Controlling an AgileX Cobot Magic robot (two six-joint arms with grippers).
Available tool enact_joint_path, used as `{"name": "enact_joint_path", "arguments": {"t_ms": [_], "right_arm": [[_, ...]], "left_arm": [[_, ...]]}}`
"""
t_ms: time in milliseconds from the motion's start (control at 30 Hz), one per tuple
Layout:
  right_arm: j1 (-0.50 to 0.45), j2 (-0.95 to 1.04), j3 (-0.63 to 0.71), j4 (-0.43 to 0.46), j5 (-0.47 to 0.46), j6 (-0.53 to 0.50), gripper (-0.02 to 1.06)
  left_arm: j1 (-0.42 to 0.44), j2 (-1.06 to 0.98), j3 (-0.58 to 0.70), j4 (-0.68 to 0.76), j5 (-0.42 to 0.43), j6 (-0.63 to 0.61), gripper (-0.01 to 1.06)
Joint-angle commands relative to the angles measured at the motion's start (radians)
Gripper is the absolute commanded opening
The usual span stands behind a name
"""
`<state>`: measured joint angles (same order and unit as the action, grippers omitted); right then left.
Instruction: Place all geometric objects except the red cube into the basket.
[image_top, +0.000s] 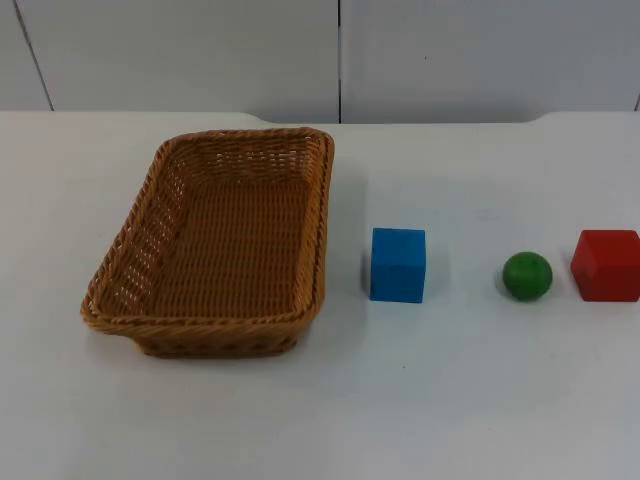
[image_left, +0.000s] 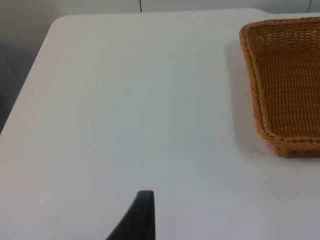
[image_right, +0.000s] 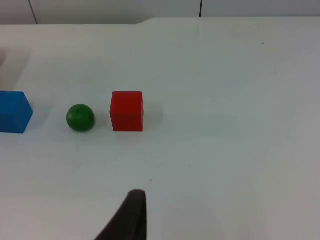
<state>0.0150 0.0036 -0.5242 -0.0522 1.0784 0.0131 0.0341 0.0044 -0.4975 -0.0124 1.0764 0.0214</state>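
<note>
- Your woven brown wicker basket (image_top: 215, 240) sits empty, left.
- Blue wooden cube (image_top: 398, 264), green ball (image_top: 527, 275), red cube (image_top: 606, 264) in a row on the white table (image_top: 480, 390).
- Both claws: can't tell if apart or together.

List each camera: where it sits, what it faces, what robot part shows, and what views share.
Top view: fixed above, facing basket, blue cube, green ball, red cube.
Left wrist view: along the left gripper, one black fingertip; shares the basket.
Right wrist view: along the right gripper, one black fingertip; shares the three shapes.
</note>
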Motion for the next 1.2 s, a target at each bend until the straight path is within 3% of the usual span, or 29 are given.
{"name": "enact_joint_path", "arguments": {"t_ms": [0,733,1167], "right_arm": [[-0.003,-0.004,-0.015,0.006,-0.002,0.001,1.05],[-0.003,0.580,-0.178,0.012,-0.161,0.001,1.05],[-0.003,0.743,-0.178,0.014,-0.194,0.001,1.05]], "left_arm": [[0.002,0.006,-0.012,-0.018,-0.001,-0.008,1.05],[0.002,0.526,-0.184,-0.114,-0.092,0.000,1.05],[0.002,0.761,-0.189,-0.370,-0.159,0.220,1.05]]}}
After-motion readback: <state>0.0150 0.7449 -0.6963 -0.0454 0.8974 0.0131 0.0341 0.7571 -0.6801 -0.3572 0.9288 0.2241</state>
